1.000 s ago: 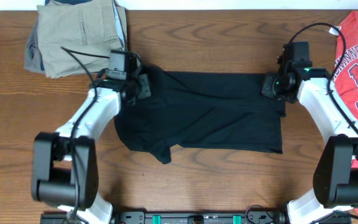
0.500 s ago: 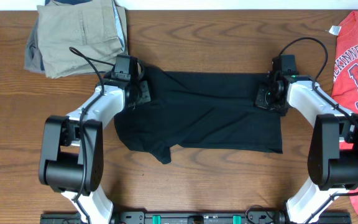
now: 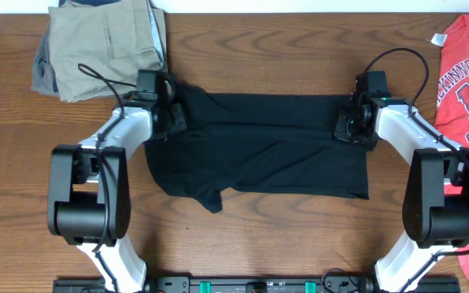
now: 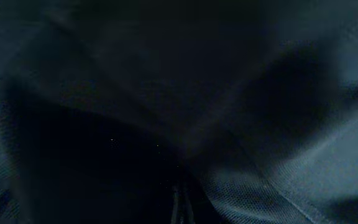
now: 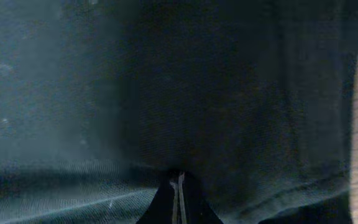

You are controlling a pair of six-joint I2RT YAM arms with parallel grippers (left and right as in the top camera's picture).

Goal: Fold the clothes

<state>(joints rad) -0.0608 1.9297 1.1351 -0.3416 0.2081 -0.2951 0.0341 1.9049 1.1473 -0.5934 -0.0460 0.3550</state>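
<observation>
The plain black short-sleeved soft-fabric T-shirt [image 3: 267, 150] lies spread wide at the centre of the brown wooden table [image 3: 283, 49]. The left gripper [image 3: 176, 120] pinches its 10 o'clock corner, jaws pressed together on the fabric. The right gripper [image 3: 350, 126] pinches its 2 o'clock corner likewise. The folded khaki trousers [image 3: 100, 45] lie at the table's 11 o'clock, the red lettered T-shirt [image 3: 466, 81] at 3 o'clock.

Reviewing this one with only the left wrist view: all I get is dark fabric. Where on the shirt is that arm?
Observer: The left gripper sits at the far left corner of the black T-shirt, jaws shut on the fabric.
Operator: And the other arm?
Observer: The right gripper is shut on the shirt's right edge, near the far corner.
Operator: Anything else nearby?
Observer: Two other garments lie aside: khaki trousers far left, a red T-shirt far right.
</observation>
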